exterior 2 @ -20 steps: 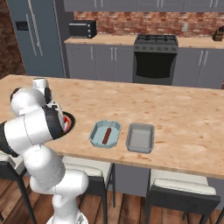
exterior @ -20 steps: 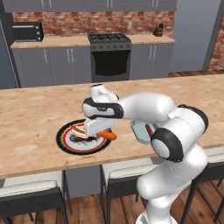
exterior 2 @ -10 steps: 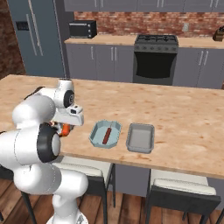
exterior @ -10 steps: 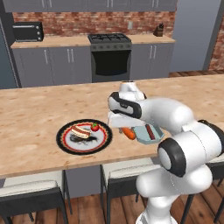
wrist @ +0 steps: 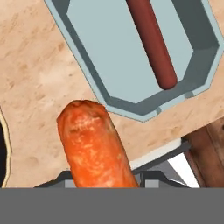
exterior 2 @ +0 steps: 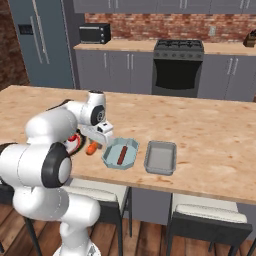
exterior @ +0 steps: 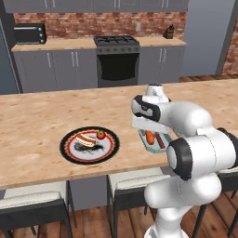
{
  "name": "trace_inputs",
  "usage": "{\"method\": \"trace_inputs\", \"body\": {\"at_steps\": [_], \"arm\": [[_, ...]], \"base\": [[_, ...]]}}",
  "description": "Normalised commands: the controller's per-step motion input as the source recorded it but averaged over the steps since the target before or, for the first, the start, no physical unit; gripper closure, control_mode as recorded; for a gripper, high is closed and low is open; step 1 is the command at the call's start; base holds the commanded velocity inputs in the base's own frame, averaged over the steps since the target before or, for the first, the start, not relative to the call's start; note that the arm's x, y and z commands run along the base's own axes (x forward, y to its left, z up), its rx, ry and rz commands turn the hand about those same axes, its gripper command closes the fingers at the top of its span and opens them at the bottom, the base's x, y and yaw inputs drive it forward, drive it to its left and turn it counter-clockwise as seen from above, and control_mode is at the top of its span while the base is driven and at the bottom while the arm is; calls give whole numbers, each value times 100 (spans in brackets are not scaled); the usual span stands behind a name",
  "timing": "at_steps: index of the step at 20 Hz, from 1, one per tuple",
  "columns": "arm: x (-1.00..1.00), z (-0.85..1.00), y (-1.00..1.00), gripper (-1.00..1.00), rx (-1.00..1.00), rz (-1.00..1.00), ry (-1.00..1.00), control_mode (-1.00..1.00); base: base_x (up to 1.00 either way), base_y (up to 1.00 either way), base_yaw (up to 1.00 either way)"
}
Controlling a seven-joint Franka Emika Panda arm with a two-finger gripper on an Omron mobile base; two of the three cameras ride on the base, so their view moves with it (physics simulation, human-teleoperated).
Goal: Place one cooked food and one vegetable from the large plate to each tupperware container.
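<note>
Claw (exterior 2: 93, 146) was clamped on an orange carrot (wrist: 94, 146), which stuck out forward from between the fingers in the hand view. In the right base view the carrot (exterior 2: 92, 148) hung just left of the near tupperware container (exterior 2: 120, 153), over bare counter (exterior 2: 210, 135), not yet inside the tray. In the left base view the carrot (exterior: 149, 137) showed under the hand, overlapping that tray (exterior: 155, 141); from that angle I could not tell if it was over the tray or beside it.

Hand view: tray (wrist: 109, 65) was pale blue-grey with cut corners, and a dark red sausage (wrist: 153, 41) lay lengthwise in it. The carrot tip was short of the tray rim, with wood counter (wrist: 35, 83) between them.

A second tupperware container (exterior 2: 161, 157) sat just right of the first in the right base view, close beside it but apart; it looked bare inside.

The large plate (exterior: 89, 145) sat on the counter well left of the trays in the left base view. It had a black rim and red ring. On it were a layered slice of food (exterior: 85, 139) and a small red item with a green top (exterior: 101, 135), touching or nearly so.

Behind were a stove (exterior: 117, 58), grey cabinets, a brick wall and a microwave (exterior: 29, 33). A fridge (exterior 2: 41, 42) showed in the right base view. Stools (exterior: 132, 183) stood under the counter's edge.
</note>
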Motion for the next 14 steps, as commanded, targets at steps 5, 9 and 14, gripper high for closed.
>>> {"method": "trace_inputs", "body": {"at_steps": [5, 9, 14], "arm": [[55, -7, -33, 100, -1, 1, 0, -100], [62, -30, -33, 100, 0, 3, -1, -100], [61, -35, -20, 100, -10, 5, 0, -100]], "base": [[0, 0, 0], [0, 0, 0], [0, 0, 0]]}}
